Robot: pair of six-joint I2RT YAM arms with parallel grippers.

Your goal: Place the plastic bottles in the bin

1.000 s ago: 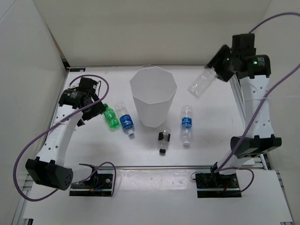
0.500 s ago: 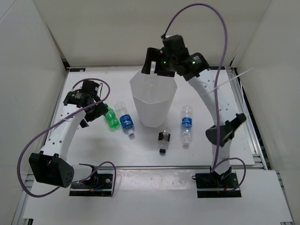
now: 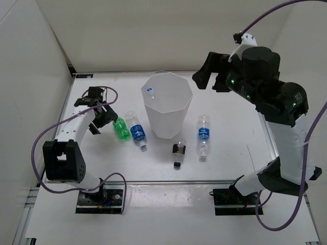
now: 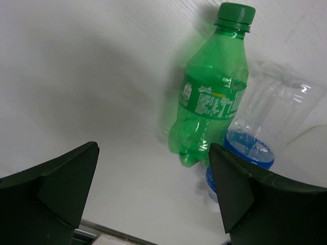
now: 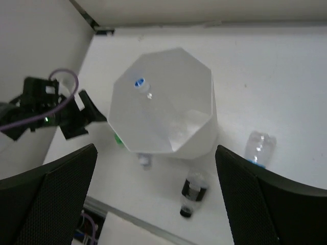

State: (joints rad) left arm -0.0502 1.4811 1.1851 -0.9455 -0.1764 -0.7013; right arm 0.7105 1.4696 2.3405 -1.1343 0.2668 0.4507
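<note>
1. Left gripper [image 4: 153,150]: your fingers stand wide apart with nothing between them, low over the table [image 3: 235,148], left of the bin [image 3: 167,109].
2. Green bottle [image 4: 213,102]: lies on its side just ahead of those fingers, left of the bin, untouched.
3. Blue-labelled bottle [image 4: 265,120]: lies just beside the green bottle, between it and the bin.
4. Right gripper [image 5: 156,149]: your fingers are spread wide and empty, raised high to the right of the bin and looking down into it.
5. Blue-capped clear bottle [image 5: 143,88]: inside the bin, near its left wall.
6. Black-labelled bottle [image 3: 178,152]: on the table, just in front of the bin.
7. Second blue-labelled bottle [image 3: 204,135]: on the table, right of the bin.
</note>
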